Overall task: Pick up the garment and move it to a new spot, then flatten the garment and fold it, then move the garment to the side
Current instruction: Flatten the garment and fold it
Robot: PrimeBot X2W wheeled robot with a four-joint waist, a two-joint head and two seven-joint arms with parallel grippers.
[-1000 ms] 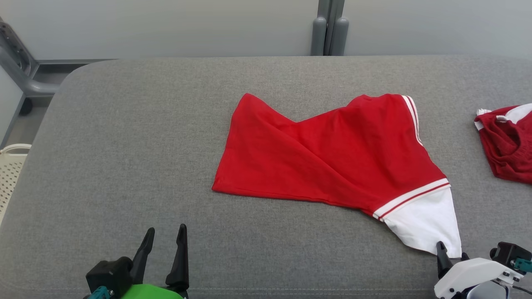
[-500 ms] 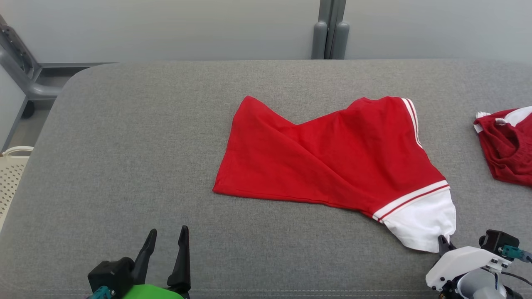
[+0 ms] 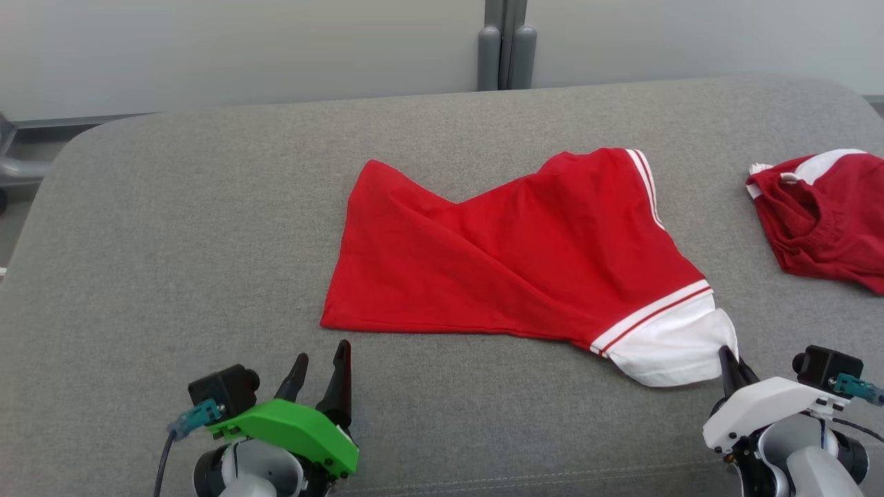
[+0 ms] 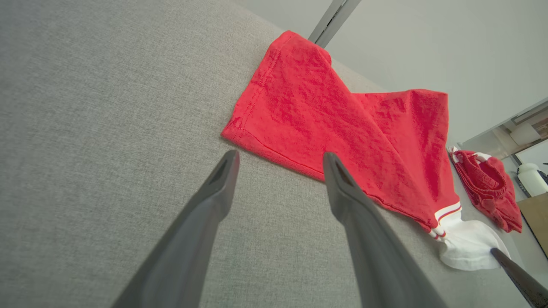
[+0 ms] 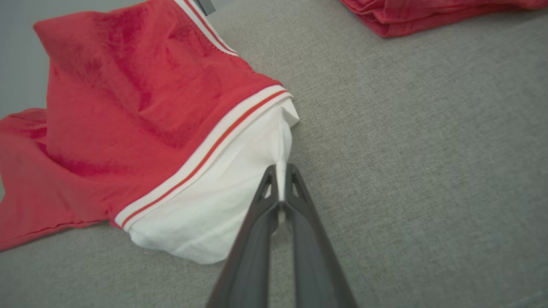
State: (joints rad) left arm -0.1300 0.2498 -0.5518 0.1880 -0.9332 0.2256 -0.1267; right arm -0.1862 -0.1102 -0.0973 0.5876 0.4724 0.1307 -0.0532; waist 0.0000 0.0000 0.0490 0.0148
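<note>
Position of the garment [image 3: 511, 255]: red, on the grey cushion [image 3: 173, 241], about mid-depth and a little right of centre. It is not flat. One diagonal fold crosses the body, and the far edge dips in a V between two higher corners. The near hem runs fairly straight from left to right. A white sleeve [image 3: 666, 345], joined by a red-and-white striped band, sticks out at the near right corner.

Right gripper [image 5: 281, 167]: fingers together, clamped on the edge of the white sleeve. A thin pinch of white cloth shows between the tips, and the sleeve is drawn up to a point there. The gripper sits at the near right, low over the cushion.

Left gripper [image 3: 322, 351]: fingers apart, nothing between them. It sits on the near side of the hem's left corner, tips pointing toward it, close but not on the cloth.

A second red garment [image 3: 822, 214], bunched and with white trim, lies at the far right of the cushion, well apart from the first. A grey post [image 3: 503, 45] stands against the pale wall behind the cushion.
</note>
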